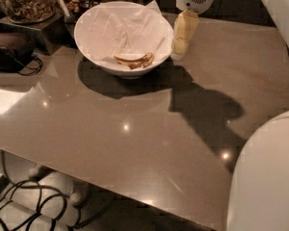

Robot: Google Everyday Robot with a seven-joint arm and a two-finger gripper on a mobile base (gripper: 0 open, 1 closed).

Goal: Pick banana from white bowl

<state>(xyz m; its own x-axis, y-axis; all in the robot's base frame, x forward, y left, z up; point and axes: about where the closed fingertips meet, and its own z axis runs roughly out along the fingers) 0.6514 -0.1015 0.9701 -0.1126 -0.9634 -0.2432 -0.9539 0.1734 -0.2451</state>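
The white bowl stands at the back left of the grey table, lined with crumpled white paper. The banana, small, curved and yellow-brown with dark patches, lies in the bowl near its front wall. My gripper hangs from a white wrist just outside the bowl's right rim, well above the table. It is to the right of the banana and holds nothing that I can see.
A glass jar of nuts stands on a dark box at the back left. A black device with a cable lies at the left edge. My white arm fills the lower right. Cables lie on the floor.
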